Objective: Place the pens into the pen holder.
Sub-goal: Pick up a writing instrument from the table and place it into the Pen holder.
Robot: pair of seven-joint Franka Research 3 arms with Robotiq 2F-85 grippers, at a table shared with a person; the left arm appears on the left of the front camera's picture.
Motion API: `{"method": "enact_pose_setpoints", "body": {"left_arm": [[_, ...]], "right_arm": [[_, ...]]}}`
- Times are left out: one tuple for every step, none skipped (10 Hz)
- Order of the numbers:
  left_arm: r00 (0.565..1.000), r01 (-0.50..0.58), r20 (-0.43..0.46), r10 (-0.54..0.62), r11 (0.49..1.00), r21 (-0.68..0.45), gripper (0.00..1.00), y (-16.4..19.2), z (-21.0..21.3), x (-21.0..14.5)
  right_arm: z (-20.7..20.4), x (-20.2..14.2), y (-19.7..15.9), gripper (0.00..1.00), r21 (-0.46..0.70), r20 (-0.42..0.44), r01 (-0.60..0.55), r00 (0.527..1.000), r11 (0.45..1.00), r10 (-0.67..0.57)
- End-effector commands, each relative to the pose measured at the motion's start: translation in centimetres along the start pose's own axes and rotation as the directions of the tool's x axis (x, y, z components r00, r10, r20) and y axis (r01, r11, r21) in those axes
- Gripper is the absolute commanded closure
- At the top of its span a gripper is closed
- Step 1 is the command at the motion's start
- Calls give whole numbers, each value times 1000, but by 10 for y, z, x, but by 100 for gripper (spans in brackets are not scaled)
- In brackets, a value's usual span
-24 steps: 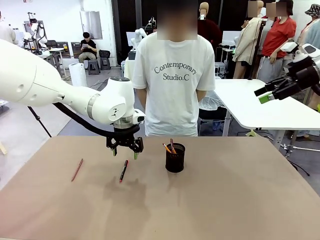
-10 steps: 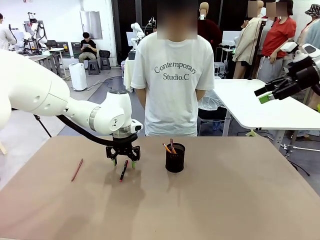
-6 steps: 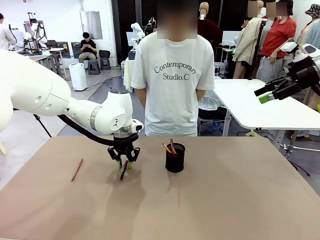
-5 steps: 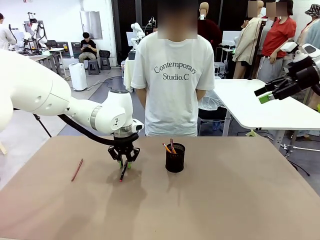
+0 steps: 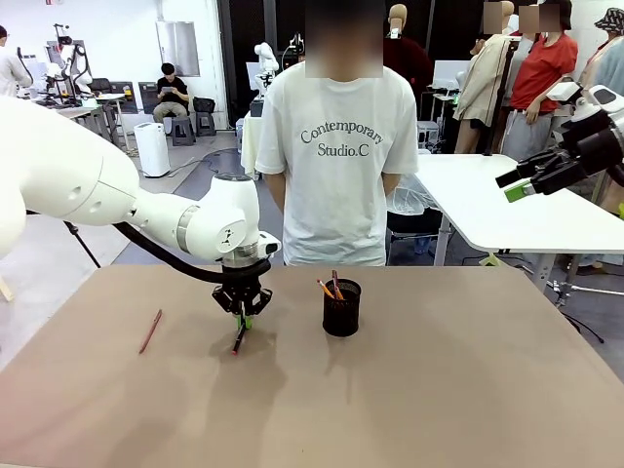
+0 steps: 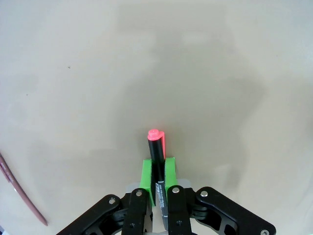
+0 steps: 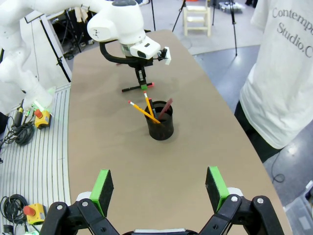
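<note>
In front, we see our left gripper [image 5: 242,318] pinching the black pen [image 5: 238,340] on the table [image 5: 439,390], left of the pen holder [image 5: 341,308]. Its wrist camera shows the jaws clamped on it. From the right wrist, our right gripper [image 7: 159,188] gapes wide; the pen holder carries four pens and pencils [image 7: 142,110].

The table [image 5: 439,390] has a plain light brown top that fills the near part of the front view. Three things are directly on it. A reddish-brown pencil [image 5: 150,331] lies flat towards the left edge, a black pen with a red tip [image 5: 239,339] lies left of the middle, and the black mesh pen holder [image 5: 341,310] stands upright near the pen on its right, not touching it.
</note>
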State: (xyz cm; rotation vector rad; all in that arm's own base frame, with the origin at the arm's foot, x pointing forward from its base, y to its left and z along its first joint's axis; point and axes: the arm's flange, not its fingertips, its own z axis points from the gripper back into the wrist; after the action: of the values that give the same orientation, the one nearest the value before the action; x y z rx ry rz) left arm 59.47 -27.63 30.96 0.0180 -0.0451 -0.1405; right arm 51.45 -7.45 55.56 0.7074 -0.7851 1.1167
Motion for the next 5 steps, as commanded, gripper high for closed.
{"method": "enact_pose_setpoints", "body": {"left_arm": [[999, 5, -50, -9, 997, -79, 100, 4, 0, -1], [998, 37, -40, -45, 984, -175, 100, 7, 9, -4], [998, 63, -11, -68, 964, -258, 100, 11, 26, -9], [997, 75, -10, -81, 956, -285, 100, 13, 41, -12], [993, 114, 5, -119, 939, -325, 100, 14, 55, -16]], "right_arm": [[2, 3, 1, 0, -2, -10, -3, 1000, 1000, 3], [2, 3, 1, 0, -2, -10, -3, 1000, 1000, 3], [2, 3, 1, 0, -2, -10, -3, 1000, 1000, 3], [2, 3, 1, 0, -2, -10, -3, 1000, 1000, 3], [2, 3, 1, 0, -2, -10, -3, 1000, 1000, 3]]}}
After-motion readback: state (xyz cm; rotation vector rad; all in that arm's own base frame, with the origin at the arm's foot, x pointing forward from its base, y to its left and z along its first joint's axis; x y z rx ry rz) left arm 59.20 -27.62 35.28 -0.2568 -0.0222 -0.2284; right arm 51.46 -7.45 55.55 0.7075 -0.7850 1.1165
